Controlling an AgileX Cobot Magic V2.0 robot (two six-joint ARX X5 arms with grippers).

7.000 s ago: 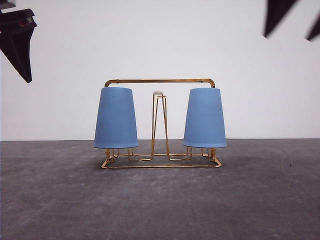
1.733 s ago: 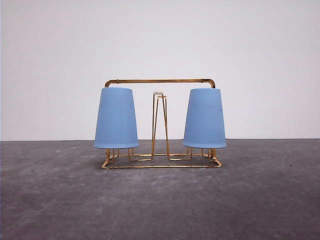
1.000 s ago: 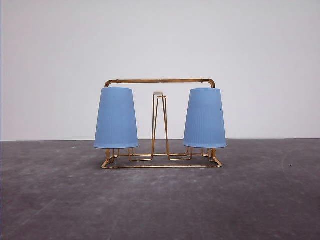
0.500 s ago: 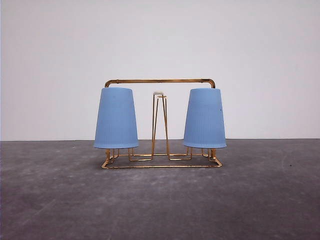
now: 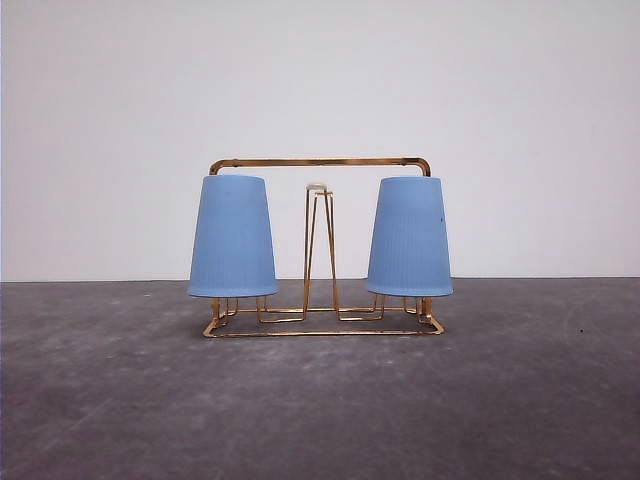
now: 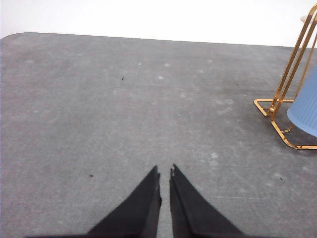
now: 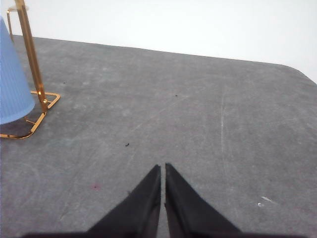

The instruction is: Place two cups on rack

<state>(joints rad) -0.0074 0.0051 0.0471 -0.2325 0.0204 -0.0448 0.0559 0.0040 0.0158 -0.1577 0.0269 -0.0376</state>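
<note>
Table (image 5: pixel 110 400): grey, scuffed surface, a white wall behind it.
Rack (image 5: pixel 320 162): gold wire frame standing upright near the table's middle, top bar across, a bare white-tipped prong in the centre.
Left cup (image 5: pixel 232 236): light blue, upside down over the prongs at the rack's left end, rim clear of the base wire.
Right cup (image 5: pixel 410 236): same, inverted at the rack's right end.
Left gripper (image 6: pixel 165 171): black fingers pressed nearly together, holding nothing, hanging over bare table well apart from the rack's end.
Right gripper (image 7: pixel 163 167): fingers likewise closed and empty, over bare table, well away from the rack's other end.
</note>
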